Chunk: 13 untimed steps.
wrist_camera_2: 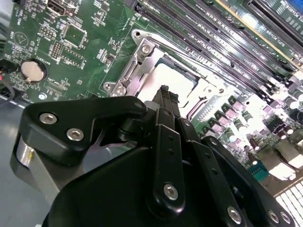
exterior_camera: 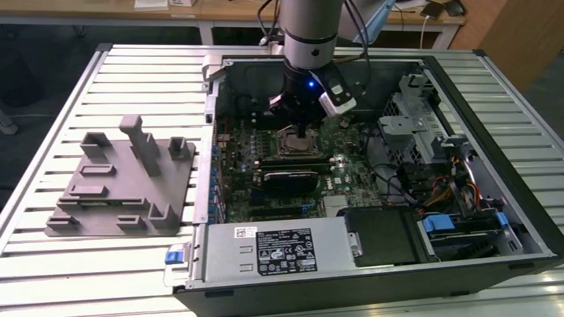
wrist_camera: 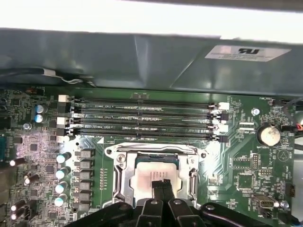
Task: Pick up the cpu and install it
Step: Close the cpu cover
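Sitting in the socket [wrist_camera: 158, 177] already, the cpu [wrist_camera: 150, 177] looks installed; the gripper [wrist_camera: 161, 186] rests clenched, fingertips together, on its top

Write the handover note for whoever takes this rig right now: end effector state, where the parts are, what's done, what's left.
End effector: fingertips together, low over the motherboard socket inside the open computer case; fingers look shut, with nothing seen between them.

Shiny silver square cpu: lying inside the metal-framed socket, seen in both wrist views, with the fingertips right over it.

Grey plastic fixture plate with upright posts: on the slatted table at the exterior view's left, no chip on it.

Done: cpu brought to the socket. Left: confirming that it sits flat; the pictures cannot settle that.
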Tool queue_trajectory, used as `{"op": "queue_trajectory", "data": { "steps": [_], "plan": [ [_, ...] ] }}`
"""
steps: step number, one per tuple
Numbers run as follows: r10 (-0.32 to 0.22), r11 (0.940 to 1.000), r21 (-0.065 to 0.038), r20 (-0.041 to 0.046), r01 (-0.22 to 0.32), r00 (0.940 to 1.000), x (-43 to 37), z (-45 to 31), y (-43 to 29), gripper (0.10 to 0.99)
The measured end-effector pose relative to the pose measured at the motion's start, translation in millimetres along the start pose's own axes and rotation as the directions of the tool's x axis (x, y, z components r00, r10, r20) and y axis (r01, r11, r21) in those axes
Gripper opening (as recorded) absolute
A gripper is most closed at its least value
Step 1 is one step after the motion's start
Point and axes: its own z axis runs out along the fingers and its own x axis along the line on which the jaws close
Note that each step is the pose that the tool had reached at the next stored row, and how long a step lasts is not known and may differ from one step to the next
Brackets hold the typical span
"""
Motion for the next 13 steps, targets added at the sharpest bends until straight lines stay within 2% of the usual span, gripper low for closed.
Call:
{"op": "queue_trajectory", "data": {
  "steps": [4,13],
  "plan": [
    [0.005,1.0000,0.000,0.0022,-0.005,1.0000,-0.1,-4.7,0.2,0.106],
    [0.036,0.9994,0.001,0.0033,-0.036,0.9994,2.3,-5.0,0.4,0.106]
  ]
}}
